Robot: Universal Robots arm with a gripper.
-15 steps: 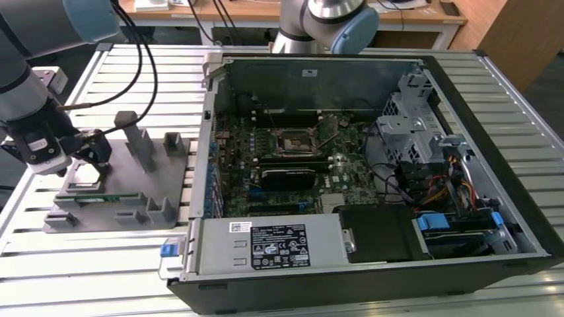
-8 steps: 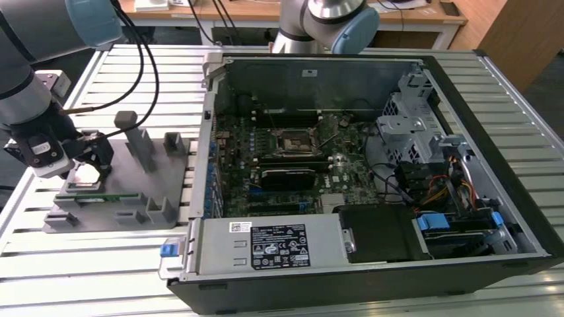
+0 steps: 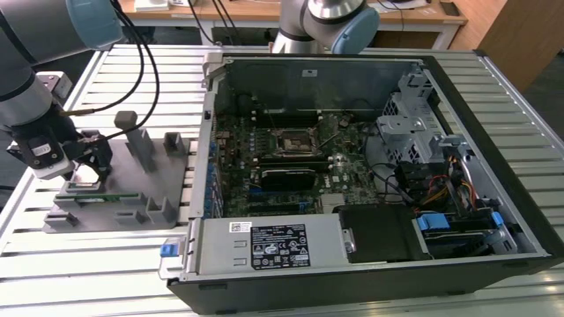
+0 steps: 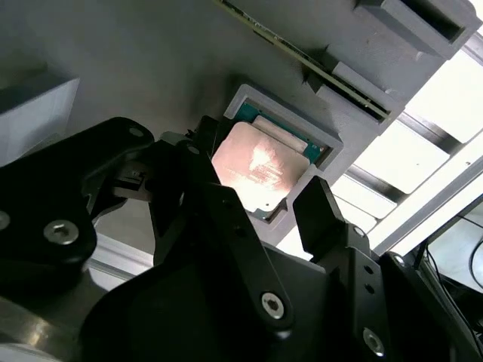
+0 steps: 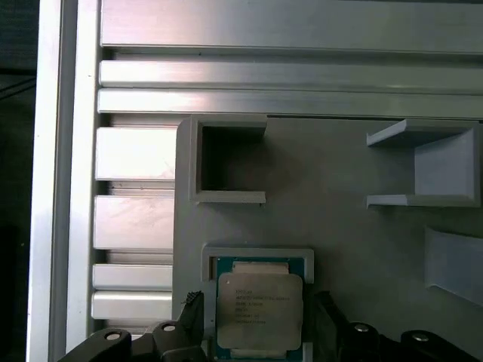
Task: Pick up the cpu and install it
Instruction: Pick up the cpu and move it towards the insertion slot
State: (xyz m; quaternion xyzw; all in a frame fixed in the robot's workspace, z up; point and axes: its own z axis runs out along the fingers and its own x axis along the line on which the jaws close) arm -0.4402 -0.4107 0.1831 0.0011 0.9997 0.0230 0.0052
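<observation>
Claw (image 4: 260, 179) open wide, one black finger (image 4: 321, 215) on each side of the cpu (image 4: 255, 167). No squeeze yet. Hard to tell if either finger touches the chip's edge. Cpu right under the claw, in between the fingers, lying flat in its little square pocket on the grey fixture (image 4: 113, 60). Silver top facing up at the claw.

Not far along with the job. Nothing picked up so far, nothing put in. Done, by the look of it: claw low and lined up over the chip. Left to do: the grab, the lift, and the setting down in the socket.

From the exterior view: the big picture. Slatted table (image 3: 132, 72), claw (image 3: 88, 158) down at the fixture (image 3: 123, 214), thin green memory stick (image 3: 105, 195) just beside the claw. Open computer (image 3: 352, 290) well away from the claw, with the square socket (image 3: 294, 142) inside it. Too small there to tell if the socket is ready.

From the first wrist view: a look straight down on the cpu (image 5: 260, 305), sitting square in its pocket, fingertips (image 5: 328, 324) on either side, another pocket (image 5: 226, 162) further out past the claw.

From the second wrist view: a slanted look from behind the fingers, good for the gap at each side of the chip. Also the memory stick's thin edge (image 4: 302, 56), just beyond the cpu's pocket.
</observation>
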